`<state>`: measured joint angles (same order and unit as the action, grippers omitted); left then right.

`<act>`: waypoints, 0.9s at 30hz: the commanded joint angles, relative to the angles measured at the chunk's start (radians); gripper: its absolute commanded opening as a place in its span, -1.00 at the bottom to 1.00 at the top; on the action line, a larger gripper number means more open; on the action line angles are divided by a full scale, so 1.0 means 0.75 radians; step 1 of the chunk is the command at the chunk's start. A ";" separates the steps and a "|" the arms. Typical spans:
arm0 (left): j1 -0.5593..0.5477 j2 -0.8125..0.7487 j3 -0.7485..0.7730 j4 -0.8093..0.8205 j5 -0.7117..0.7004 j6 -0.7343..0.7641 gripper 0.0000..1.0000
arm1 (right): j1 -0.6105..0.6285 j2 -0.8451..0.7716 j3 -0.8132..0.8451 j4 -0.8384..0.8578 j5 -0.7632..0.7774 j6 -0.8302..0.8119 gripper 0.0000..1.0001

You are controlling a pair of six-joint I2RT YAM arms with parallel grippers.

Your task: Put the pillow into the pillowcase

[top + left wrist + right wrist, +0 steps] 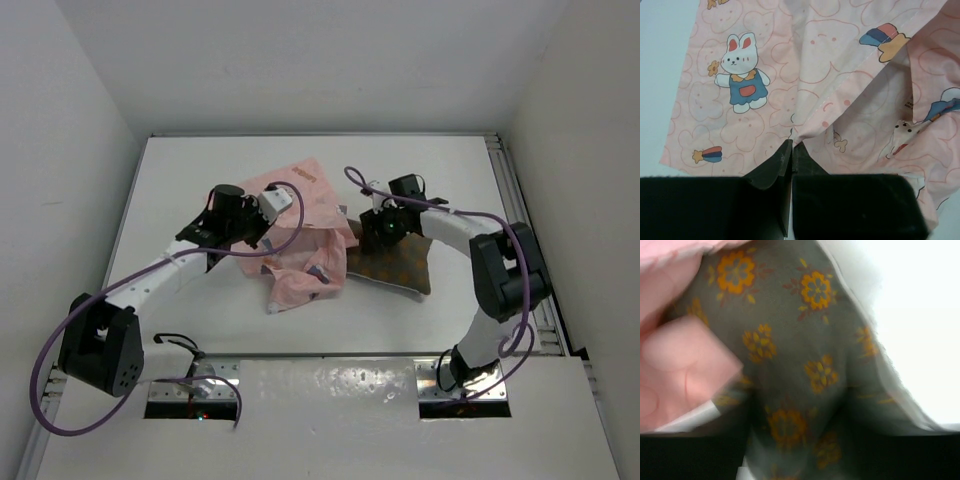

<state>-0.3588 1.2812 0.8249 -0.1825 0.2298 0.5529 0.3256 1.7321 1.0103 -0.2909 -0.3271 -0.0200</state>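
The pink pillowcase [300, 235] lies crumpled at the table's middle, printed with rabbits and stars [815, 75]. My left gripper [262, 232] is shut on a bunched fold of its cloth [791, 145], the fingertips pressed together. The olive-brown pillow [395, 265] with orange flowers lies just right of the case, its left end under the pink cloth. My right gripper [378, 235] sits on that left end. In the right wrist view the pillow [790, 355] bulges up between the two dark fingers [795, 440], with pink cloth [675, 365] at the left.
The white table [200, 170] is boxed in by white walls at the back and both sides. A metal rail [510, 200] runs along its right edge. Purple cables loop over both arms.
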 commanded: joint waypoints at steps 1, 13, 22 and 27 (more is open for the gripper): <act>0.012 -0.043 0.041 -0.010 0.059 -0.007 -1.00 | -0.021 0.138 0.046 -0.009 0.001 0.149 -0.23; -0.021 -0.052 -0.012 0.122 0.152 -0.068 -1.00 | -0.238 -0.515 -0.149 0.183 0.330 0.471 -1.00; -0.115 -0.003 -0.028 0.278 0.211 -0.138 -1.00 | -0.211 -0.935 -0.185 0.135 0.516 0.458 -1.00; -0.147 0.042 -0.026 0.335 0.203 -0.158 -1.00 | -0.150 -1.057 -0.189 0.091 0.112 0.352 -1.00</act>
<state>-0.4526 1.2972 0.8047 -0.0212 0.3630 0.4591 0.1726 1.0019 0.8524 -0.2901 -0.0483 0.2974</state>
